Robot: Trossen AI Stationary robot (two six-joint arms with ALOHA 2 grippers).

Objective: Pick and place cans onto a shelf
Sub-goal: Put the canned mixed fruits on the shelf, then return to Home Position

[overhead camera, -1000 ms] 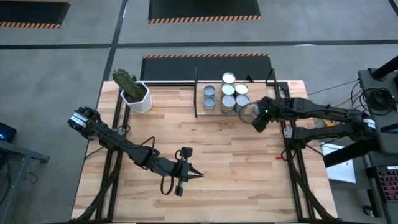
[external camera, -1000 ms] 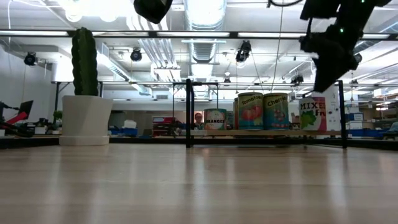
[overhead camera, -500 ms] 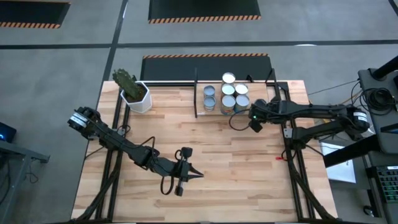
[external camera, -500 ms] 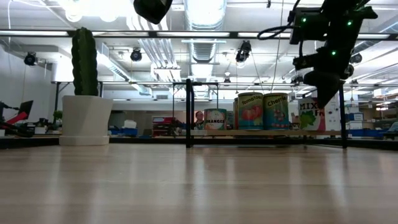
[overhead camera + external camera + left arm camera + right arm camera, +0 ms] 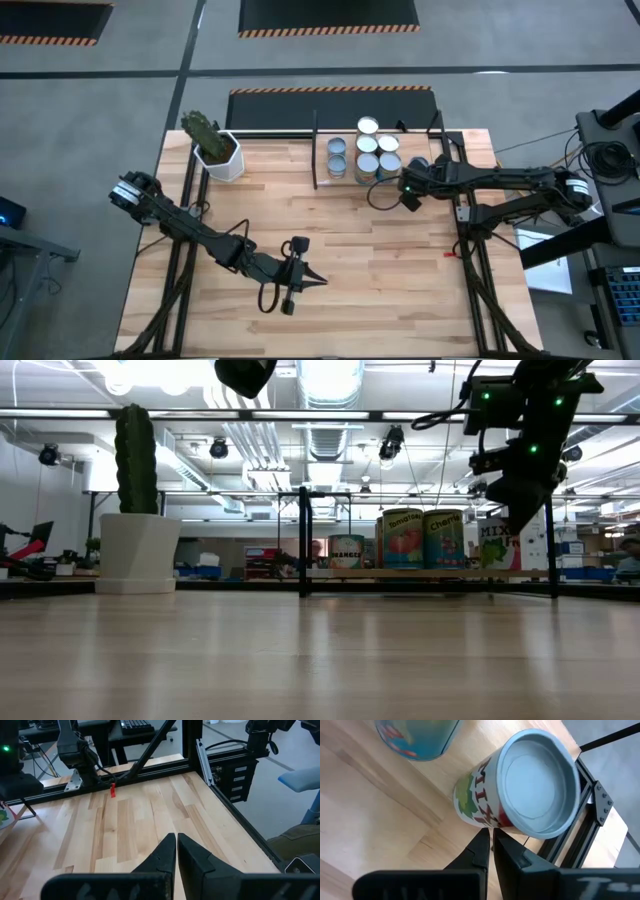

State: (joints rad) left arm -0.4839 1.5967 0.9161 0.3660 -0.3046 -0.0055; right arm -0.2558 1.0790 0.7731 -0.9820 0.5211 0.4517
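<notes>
Cans [image 5: 366, 155]: silvery blue-grey tops; labels orange, red tomato, teal, and white with red lettering and green. Shelf [image 5: 420, 573]: pale wood board, black posts. Cactus [image 5: 136, 458]: dark green, in white pot [image 5: 138, 552]; table [image 5: 330, 260]: light striped butcher-block.

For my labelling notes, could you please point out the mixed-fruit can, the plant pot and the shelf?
mixed-fruit can [image 5: 537, 782]: right wrist view, its round top.
plant pot [image 5: 222, 157]: high view, its white wall.
shelf [image 5: 420, 573]: low view, board's front edge.

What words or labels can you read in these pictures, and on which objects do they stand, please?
"MIX": white can below the right tool, rest cut off.
"MIXE": the same can on the shelf.
Red can, teal can, small orange can: lettering too blurred.
</notes>
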